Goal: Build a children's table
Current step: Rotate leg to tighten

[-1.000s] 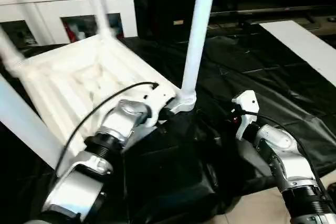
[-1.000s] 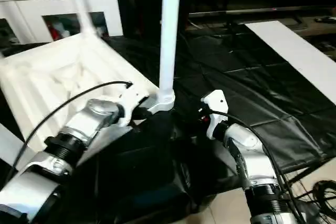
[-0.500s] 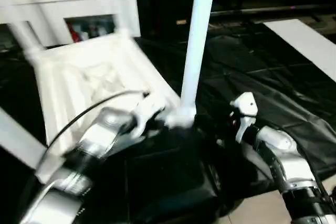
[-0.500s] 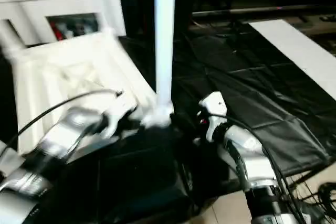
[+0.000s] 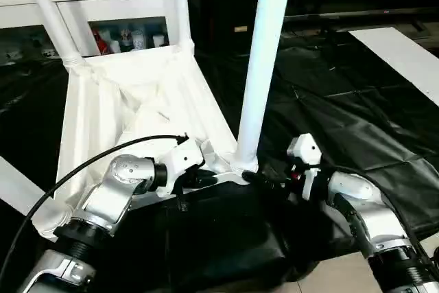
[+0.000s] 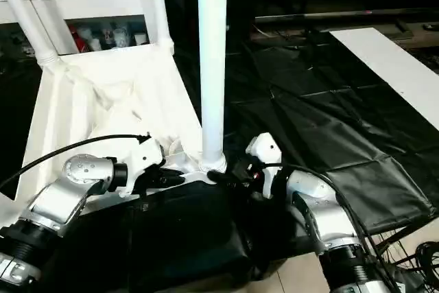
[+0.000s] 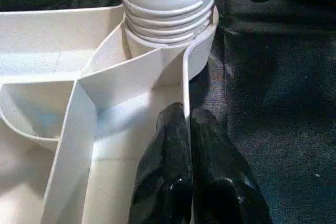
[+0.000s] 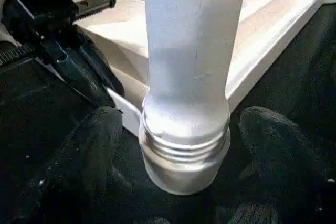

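While children's table [image 5: 130, 111] is lying upside down on black-sheeted bench [image 5: 357, 101], left hand [image 7: 188, 129] is pinching rim wall beside corner socket, likely steadying top. Right hand [image 8: 184, 145] is spreading released around near leg [image 5: 264, 66], not gripping. 4 legs standing; room open rightward.

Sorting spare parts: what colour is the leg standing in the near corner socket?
White all over, like the tabletop; the leg shows best in the right wrist view.
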`<state>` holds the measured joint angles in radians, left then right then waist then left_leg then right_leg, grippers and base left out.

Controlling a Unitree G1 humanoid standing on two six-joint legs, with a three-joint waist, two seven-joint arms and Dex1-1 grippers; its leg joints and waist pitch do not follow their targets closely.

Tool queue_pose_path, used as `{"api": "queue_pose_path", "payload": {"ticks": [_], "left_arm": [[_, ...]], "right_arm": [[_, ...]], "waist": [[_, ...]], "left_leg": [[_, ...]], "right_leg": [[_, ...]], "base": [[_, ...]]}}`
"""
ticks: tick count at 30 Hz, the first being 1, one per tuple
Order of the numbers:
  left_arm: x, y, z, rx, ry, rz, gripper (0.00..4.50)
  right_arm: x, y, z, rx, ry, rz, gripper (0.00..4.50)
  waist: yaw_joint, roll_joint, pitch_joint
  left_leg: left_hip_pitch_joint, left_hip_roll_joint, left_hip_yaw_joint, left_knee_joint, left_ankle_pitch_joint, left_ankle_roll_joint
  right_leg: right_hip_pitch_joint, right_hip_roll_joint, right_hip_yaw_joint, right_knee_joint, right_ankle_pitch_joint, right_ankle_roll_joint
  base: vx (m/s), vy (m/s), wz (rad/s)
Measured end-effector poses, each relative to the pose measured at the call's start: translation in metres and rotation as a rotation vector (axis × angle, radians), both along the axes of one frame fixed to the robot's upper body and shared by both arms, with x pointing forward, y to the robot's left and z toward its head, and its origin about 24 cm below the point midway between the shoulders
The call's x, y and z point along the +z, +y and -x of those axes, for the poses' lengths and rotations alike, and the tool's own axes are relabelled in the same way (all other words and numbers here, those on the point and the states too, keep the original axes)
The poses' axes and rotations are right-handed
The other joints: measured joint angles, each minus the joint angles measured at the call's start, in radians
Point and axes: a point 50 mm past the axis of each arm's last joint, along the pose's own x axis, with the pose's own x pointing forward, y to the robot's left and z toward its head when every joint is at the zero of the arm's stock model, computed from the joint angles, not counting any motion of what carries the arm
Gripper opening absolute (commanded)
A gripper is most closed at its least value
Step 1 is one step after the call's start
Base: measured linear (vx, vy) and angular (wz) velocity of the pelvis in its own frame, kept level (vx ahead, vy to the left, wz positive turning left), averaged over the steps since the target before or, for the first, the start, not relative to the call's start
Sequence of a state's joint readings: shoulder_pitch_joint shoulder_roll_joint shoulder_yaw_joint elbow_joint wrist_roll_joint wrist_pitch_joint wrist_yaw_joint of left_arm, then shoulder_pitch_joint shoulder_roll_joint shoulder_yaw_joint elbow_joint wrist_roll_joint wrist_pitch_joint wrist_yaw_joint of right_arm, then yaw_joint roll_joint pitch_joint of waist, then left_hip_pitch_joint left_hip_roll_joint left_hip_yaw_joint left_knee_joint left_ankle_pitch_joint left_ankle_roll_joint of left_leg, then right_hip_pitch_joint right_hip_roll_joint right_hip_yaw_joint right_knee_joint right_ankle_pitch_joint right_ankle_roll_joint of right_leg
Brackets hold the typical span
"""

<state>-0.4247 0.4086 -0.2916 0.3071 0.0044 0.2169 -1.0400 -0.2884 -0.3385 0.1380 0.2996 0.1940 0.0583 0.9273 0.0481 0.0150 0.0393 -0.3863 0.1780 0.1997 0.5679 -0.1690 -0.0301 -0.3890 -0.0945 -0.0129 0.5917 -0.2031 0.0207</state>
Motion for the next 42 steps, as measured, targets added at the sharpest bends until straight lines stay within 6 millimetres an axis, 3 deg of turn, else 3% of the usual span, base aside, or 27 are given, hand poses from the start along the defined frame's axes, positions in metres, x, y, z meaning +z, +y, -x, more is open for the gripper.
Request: {"api": "queue_pose_path", "payload": {"ticks": [19, 25, 29, 31, 42], "left_arm": [[-0.001, 0.0, -0.002, -0.049, 0.044, -0.003, 0.01], [-0.001, 0.0, -0.003, -0.049, 0.048, -0.006, 0.0], [-0.001, 0.0, -0.003, -0.052, 0.051, -0.008, 0.0], [-0.001, 0.0, -0.003, -0.053, 0.051, -0.007, 0.0], [-0.001, 0.001, -0.003, -0.051, 0.055, -0.009, 0.0]], "right_arm": [[-0.002, 0.015, -0.016, 0.05, -0.014, 0.017, 3.96], [-0.008, 0.016, -0.016, 0.071, 0.01, 0.008, 3.3], [-0.007, 0.016, -0.019, 0.088, 0.007, 0.012, 3.12], [-0.007, 0.016, -0.02, 0.091, 0.009, 0.012, 2.78], [-0.009, 0.016, -0.021, 0.105, 0.003, 0.01, 2.61]], "waist": [[0.009, -0.001, -0.001], [0.009, -0.002, -0.001], [0.009, -0.002, -0.001], [0.009, -0.003, -0.001], [0.009, -0.003, -0.002]], "left_leg": [[0.0, 0.0, 0.0, 0.005, 0.0, 0.0], [0.0, 0.001, -0.001, 0.007, 0.0, 0.0], [0.0, 0.001, -0.001, 0.008, 0.0, 0.0], [0.0, 0.001, -0.001, 0.008, 0.0, 0.0], [0.0, 0.001, -0.001, 0.009, 0.0, 0.0]], "right_leg": [[0.001, 0.0, 0.0, 0.004, 0.0, -0.001], [0.001, 0.0, 0.0, 0.005, 0.001, -0.001], [0.001, 0.0, 0.0, 0.005, 0.001, -0.001], [0.002, 0.0, 0.0, 0.005, 0.001, -0.001], [0.002, 0.0, 0.0, 0.007, 0.001, -0.001]], "base": [[0.0, 0.0, 0.0], [0.0, 0.0, 0.0], [0.0, 0.0, 0.0], [0.0, 0.0, 0.0], [0.0, 0.0, 0.0]]}}
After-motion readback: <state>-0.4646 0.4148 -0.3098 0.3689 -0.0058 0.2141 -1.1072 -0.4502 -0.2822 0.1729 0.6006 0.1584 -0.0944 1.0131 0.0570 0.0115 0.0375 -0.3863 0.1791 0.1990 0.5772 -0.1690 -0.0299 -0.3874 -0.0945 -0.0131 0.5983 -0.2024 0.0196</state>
